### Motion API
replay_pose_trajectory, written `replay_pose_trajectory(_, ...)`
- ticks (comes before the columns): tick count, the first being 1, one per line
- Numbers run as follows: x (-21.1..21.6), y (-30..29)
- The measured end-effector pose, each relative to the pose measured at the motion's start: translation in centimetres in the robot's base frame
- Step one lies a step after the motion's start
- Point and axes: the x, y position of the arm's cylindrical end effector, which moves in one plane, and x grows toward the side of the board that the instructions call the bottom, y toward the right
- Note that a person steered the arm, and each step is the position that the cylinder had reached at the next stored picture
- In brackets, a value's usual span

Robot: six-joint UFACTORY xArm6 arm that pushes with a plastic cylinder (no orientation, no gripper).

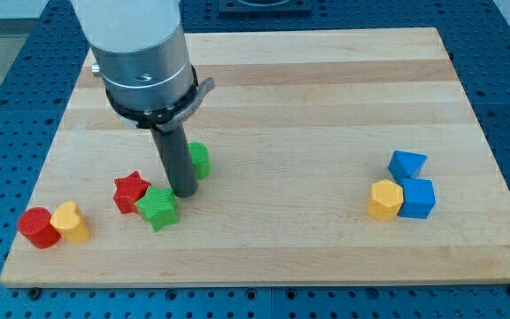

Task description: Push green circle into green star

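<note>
The green circle (199, 159) lies left of the board's middle, partly hidden behind my rod. The green star (158, 208) lies just below and to the left of it, a small gap apart. My tip (183, 192) rests on the board between the two, close to the star's upper right and the circle's lower left edge. A red star (131, 190) touches the green star on its left.
A red circle (38, 228) and a yellow block (70, 221) sit together near the bottom left corner. At the right stand a blue triangular block (406, 164), a blue cube (417, 198) and a yellow hexagon (385, 199), clustered. The wooden board (326, 97) has edges all round.
</note>
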Motion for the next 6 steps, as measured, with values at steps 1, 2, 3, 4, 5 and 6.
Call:
replay_pose_trajectory(1,-1.7,5.5)
replay_pose_trajectory(2,-4.6,6.0)
replay_pose_trajectory(3,-8.8,5.1)
replay_pose_trajectory(4,-8.0,1.5)
replay_pose_trajectory(5,-6.0,-0.4)
replay_pose_trajectory(6,-2.6,-2.1)
